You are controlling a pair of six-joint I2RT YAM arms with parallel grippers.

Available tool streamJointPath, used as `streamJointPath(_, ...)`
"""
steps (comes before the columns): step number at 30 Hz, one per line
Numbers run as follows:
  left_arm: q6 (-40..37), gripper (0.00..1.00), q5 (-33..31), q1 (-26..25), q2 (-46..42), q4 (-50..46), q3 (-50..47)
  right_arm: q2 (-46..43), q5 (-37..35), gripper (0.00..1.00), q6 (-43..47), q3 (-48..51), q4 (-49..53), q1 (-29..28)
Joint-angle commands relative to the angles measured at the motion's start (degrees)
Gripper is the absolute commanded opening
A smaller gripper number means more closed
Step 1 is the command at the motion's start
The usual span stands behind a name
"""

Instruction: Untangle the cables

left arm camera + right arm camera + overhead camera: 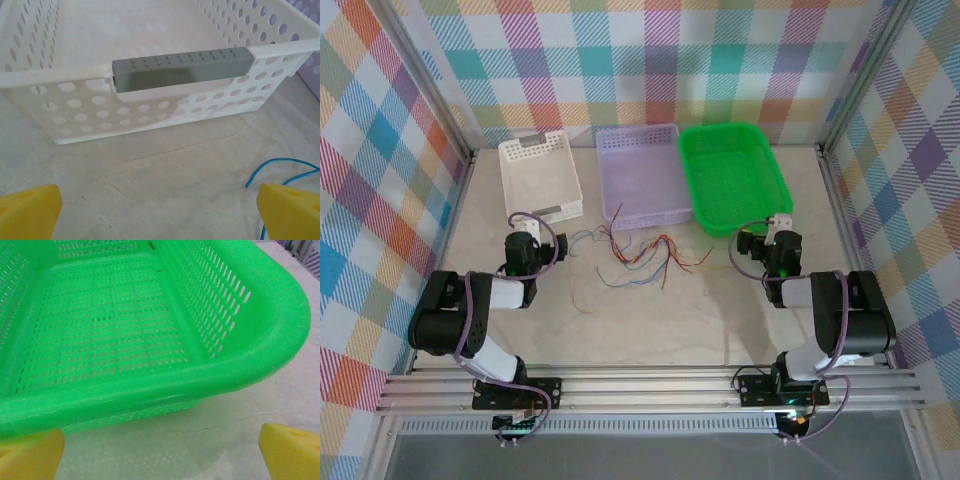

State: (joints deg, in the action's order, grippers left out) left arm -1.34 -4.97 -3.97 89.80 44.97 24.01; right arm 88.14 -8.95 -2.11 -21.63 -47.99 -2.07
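Observation:
The cables (638, 256) lie in a loose tangle of thin blue, red and orange-yellow wires on the table's middle, just in front of the purple basket. One blue wire end (280, 167) shows in the left wrist view, beside the right yellow fingertip. My left gripper (532, 232) sits to the left of the tangle, open, with only bare table between its fingers (27, 210). My right gripper (775, 228) is to the right of the tangle, by the green basket's near rim, open with nothing between its fingers (292, 450).
Three baskets stand in a row at the back: white (539, 175) with a grey handle (180, 67), purple (642, 170), green (732, 175). The green basket's near wall (165, 385) is close in front of the right gripper. Metal frame posts and checked walls enclose the table.

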Motion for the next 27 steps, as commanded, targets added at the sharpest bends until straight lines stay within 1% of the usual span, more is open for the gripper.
streamJointPath(1, -0.5, 1.00, 0.8, 0.2, -0.1, 0.9, 0.3, -0.2, 0.2, 1.00, -0.1, -0.6, -2.3, 0.0)
streamJointPath(25, -0.6, 1.00, 0.8, 0.3, -0.1, 0.9, 0.3, -0.4, 0.2, 1.00, -0.1, -0.3, -2.7, 0.1)
streamJointPath(27, -0.5, 1.00, 0.8, 0.2, -0.1, 0.8, 0.3, -2.0, -0.1, 1.00, -0.3, -0.9, 0.1, 0.1)
